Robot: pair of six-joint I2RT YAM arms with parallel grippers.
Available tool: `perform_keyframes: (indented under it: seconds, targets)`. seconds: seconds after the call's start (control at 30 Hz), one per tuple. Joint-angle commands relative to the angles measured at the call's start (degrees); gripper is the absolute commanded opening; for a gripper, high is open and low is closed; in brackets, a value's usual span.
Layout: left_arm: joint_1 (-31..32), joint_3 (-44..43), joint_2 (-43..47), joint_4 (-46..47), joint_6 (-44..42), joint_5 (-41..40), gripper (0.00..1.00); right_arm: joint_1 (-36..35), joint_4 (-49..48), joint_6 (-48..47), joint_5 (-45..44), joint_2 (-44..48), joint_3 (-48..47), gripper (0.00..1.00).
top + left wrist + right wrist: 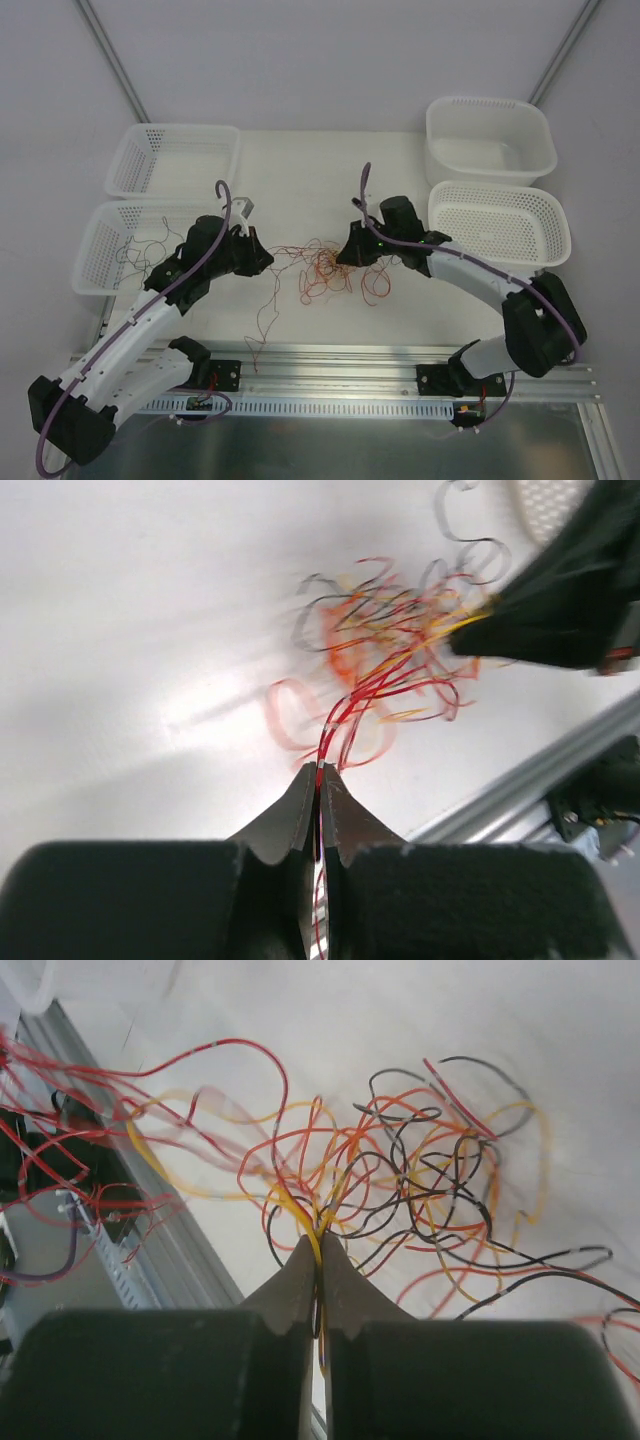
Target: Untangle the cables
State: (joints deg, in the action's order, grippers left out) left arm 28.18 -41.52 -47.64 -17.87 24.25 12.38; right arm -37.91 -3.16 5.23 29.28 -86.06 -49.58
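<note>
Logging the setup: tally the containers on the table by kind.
Perforated baskets: 3 (far left, near left, right)
Solid tub: 1
Total: 4

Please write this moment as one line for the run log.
left gripper: shut on cables | right gripper: shut on cables | state: cables tangled between grippers
</note>
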Motion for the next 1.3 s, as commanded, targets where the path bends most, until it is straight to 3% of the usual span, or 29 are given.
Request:
perform_keyframes:
  seconds: [0.0, 0.23, 0.47, 0.67, 0.8, 1.0, 1.17, 1.2, 1.23, 1.27]
  targets:
    - [0.12, -1.89, -1.05, -6.19, -0.08, -12.10, 0.00, 5.99, 7.27, -4.35, -2.12, 11.05, 1.33, 0.01]
    - [-1.64, -4.53, -4.92, -11.66, 0.01, -20.29, 0.00, 20.40, 24.57, -4.97, -7.73, 23.55, -0.77, 0.01]
    - [-3.57, -5.77, -7.47, -14.21, 0.19, -23.89, 0.00, 29.98, 35.92, -3.66, -10.12, 29.02, -8.86, 0.01]
    - [-4.01, -9.01, -9.83, -13.60, -1.57, -19.24, 0.00, 29.74, 36.91, -2.25, -4.50, 29.37, -11.24, 0.01]
    - [-4.01, -11.82, -10.98, -13.07, -3.15, -16.61, 0.00, 28.42, 37.00, -2.42, -5.90, 28.06, -9.66, 0.01]
    - [-4.01, -13.94, -11.78, -9.30, -4.39, -5.27, 0.00, 22.45, 37.96, -2.69, -11.86, 22.87, -6.77, 0.05]
    - [-4.10, -16.48, -13.44, -5.95, -4.82, -1.40, 0.00, 18.58, 37.43, -1.98, -17.40, 22.34, -5.44, 0.36]
    - [-4.02, -17.19, -13.97, -5.78, -5.00, -1.31, 0.00, 18.05, 37.78, -2.07, -17.93, 22.43, -5.61, 0.43]
    - [-4.01, -18.06, -14.50, -5.69, -5.35, -1.22, 0.00, 17.18, 38.31, -2.16, -19.07, 22.52, -5.61, 0.57]
    - [-4.10, -18.86, -15.55, -5.51, -6.05, -0.87, 0.00, 16.82, 38.58, -2.33, -19.60, 22.78, -5.70, 0.63]
